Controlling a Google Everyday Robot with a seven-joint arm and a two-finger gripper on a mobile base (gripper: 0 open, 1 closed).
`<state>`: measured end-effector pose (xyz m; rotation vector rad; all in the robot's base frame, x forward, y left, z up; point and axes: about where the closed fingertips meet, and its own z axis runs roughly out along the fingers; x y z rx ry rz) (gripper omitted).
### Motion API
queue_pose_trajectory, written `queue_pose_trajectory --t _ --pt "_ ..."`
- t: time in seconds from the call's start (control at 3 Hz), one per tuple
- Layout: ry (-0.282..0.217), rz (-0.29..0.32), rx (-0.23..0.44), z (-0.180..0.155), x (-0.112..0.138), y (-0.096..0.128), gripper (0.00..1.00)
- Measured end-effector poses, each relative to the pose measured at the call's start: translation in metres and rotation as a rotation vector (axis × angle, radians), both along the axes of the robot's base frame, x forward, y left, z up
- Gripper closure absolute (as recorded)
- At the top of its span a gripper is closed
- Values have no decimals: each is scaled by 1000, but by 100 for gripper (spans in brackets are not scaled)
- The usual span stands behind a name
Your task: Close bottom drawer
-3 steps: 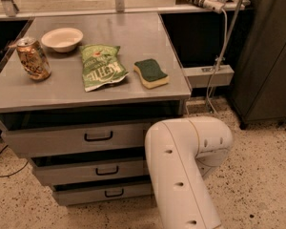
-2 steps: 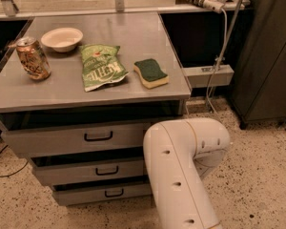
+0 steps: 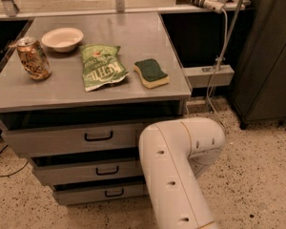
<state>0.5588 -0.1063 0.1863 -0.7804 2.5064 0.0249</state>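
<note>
The bottom drawer (image 3: 102,193) is the lowest of three grey drawers in the cabinet, with a small black bar handle (image 3: 114,192). A dark gap shows above its front panel. The middle drawer (image 3: 86,171) and the top drawer (image 3: 62,138) sit above it, each with a black handle. My white arm (image 3: 178,171) bends down in front of the cabinet's right side and covers the right ends of the drawers. My gripper is out of view, below the picture's edge or hidden behind the arm.
On the grey cabinet top (image 3: 19,87) stand a soda can (image 3: 33,57), a white bowl (image 3: 62,38), a green chip bag (image 3: 102,67) and a green-and-yellow sponge (image 3: 151,72). A dark cabinet (image 3: 267,56) and hanging cables (image 3: 219,56) are at the right. The floor is speckled.
</note>
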Motion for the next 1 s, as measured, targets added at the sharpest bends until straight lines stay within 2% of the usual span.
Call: queue_pose_trajectory --t 0.67,1.0 --pt "-54 -8 -16 -2 30 -4 100" --pt "-52 -6 -19 -3 29 -4 100"
